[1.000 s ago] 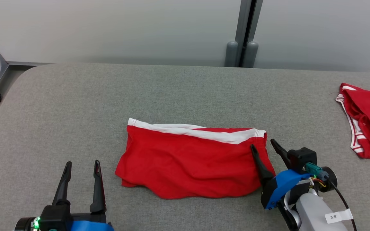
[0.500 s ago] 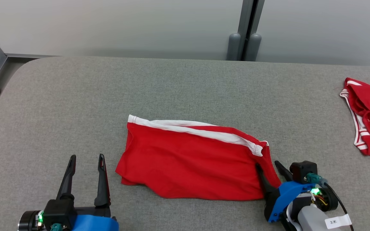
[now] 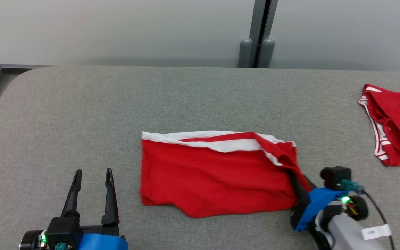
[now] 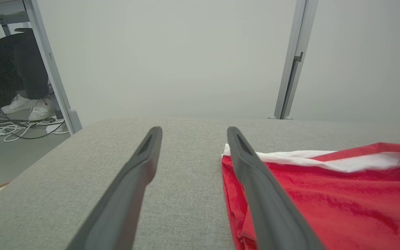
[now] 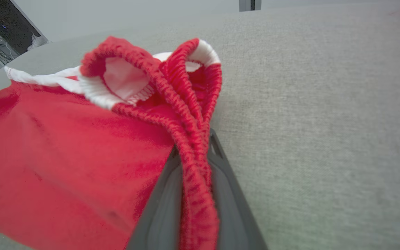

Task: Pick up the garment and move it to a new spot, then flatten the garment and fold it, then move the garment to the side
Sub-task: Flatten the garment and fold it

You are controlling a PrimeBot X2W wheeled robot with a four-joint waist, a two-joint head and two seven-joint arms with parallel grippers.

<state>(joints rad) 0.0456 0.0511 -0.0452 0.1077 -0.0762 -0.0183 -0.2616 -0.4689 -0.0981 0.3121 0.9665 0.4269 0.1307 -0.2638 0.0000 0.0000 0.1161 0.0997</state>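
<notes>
The garment (image 3: 214, 173) is a pair of red shorts with a white waistband, lying spread on the grey table (image 3: 186, 97). My right gripper (image 3: 299, 180) is shut on its right edge, with the bunched red hem (image 5: 196, 139) pinched between the two dark fingers and the corner folded over. My left gripper (image 3: 92, 189) stands open just left of the garment, nothing between its fingers. In the left wrist view its right finger (image 4: 255, 173) lies along the garment's left edge (image 4: 325, 201).
A second red garment with white trim (image 3: 394, 128) lies at the table's far right edge. A grey wall with a vertical post (image 3: 257, 34) stands behind the table. In the left wrist view a person's legs and shoes (image 4: 19, 86) and cables sit beyond the table's left end.
My right gripper has closed on the garment's right edge and bunched the cloth there. The left gripper has stayed put. The head camera has shifted slightly.
</notes>
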